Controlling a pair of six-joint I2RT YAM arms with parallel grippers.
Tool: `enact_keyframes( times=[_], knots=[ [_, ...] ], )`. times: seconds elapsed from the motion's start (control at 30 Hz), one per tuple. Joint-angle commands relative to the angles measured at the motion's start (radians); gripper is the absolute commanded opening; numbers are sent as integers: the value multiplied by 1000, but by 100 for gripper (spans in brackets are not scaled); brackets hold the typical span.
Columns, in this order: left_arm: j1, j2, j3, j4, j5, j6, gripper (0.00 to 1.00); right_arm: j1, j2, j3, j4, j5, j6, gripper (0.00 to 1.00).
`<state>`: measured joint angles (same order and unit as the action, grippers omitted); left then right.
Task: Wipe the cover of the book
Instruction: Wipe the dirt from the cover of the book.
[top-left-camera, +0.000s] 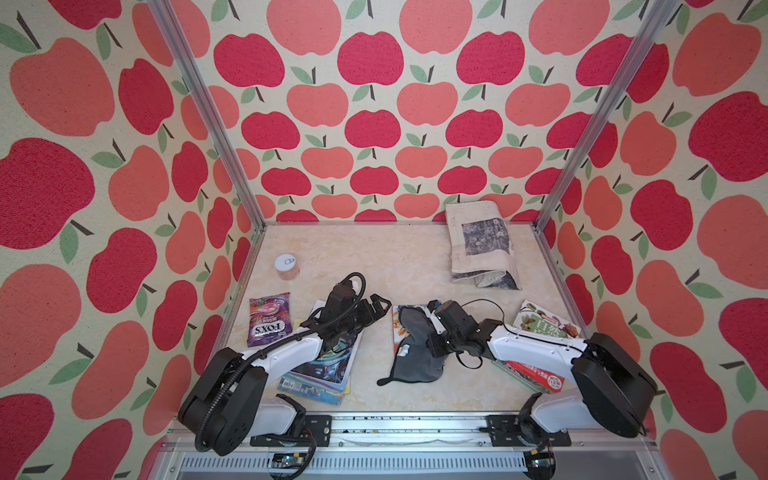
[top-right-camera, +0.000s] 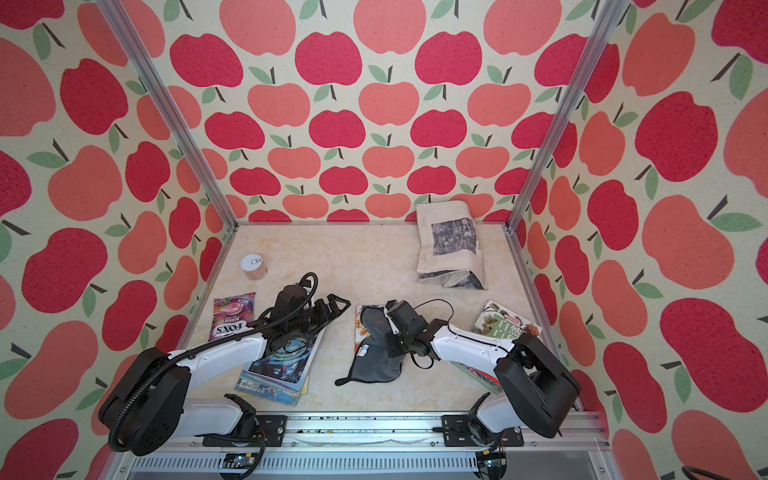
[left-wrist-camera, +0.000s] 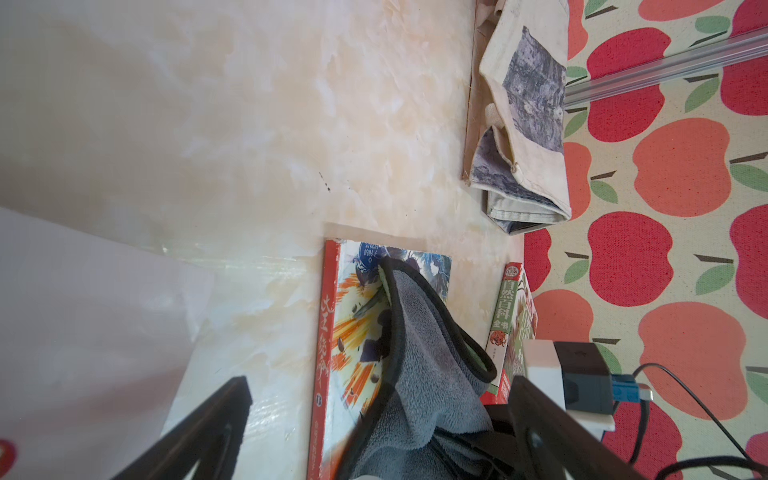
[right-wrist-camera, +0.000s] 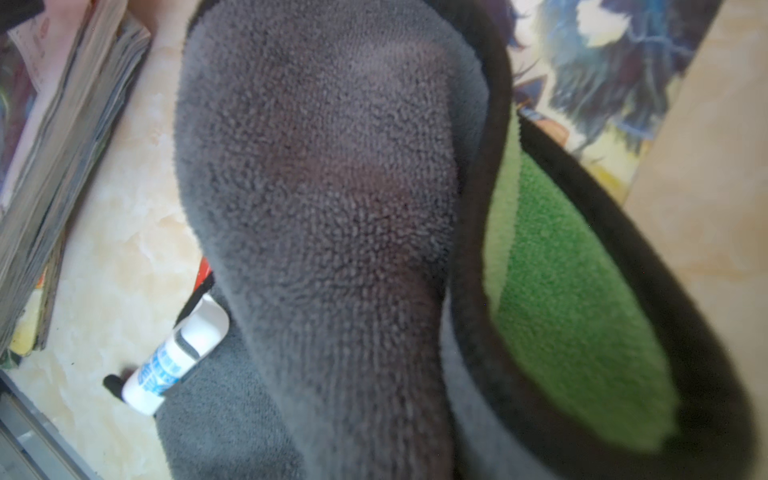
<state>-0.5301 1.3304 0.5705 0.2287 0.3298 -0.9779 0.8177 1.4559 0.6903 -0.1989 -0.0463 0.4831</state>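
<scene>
on center book (top-left-camera: 397, 332), right gripper (top-left-camera: 422, 326) clamped on grey cloth (top-left-camera: 415, 365); left gripper (top-left-camera: 374, 307) fingers wide apart.

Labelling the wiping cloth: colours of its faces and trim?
The cloth is grey one side, green the other, black trim; best in the right wrist view.

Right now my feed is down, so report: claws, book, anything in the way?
Left claw open, empty. Right claw shut on grey cloth, draped over the book. Nothing else on the cover.
</scene>
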Motion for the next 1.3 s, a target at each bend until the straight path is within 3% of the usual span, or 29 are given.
enact_keyframes(
  times=[0.0,0.23,0.37,0.67,0.93,1.07,1.27],
  knots=[
    [-8,1,42,-10,14,17,99,-109,118,43,-114,39,-65,0],
    [-10,-60,46,-72,-9,33,99,-217,273,214,-120,-10,-125,0],
    [-9,-85,43,-96,-19,40,99,-210,266,187,-103,-55,-115,0],
    [0,-13,48,-39,1,39,99,-52,-10,-65,-161,-19,-38,0],
    [-17,49,71,0,13,27,99,70,-223,-131,-304,62,14,0],
    [-18,42,68,-1,8,25,99,81,-201,-162,-233,33,-10,0],
    [-19,3,64,-33,-6,30,99,139,-45,-23,-220,48,-50,0]
  ],
)
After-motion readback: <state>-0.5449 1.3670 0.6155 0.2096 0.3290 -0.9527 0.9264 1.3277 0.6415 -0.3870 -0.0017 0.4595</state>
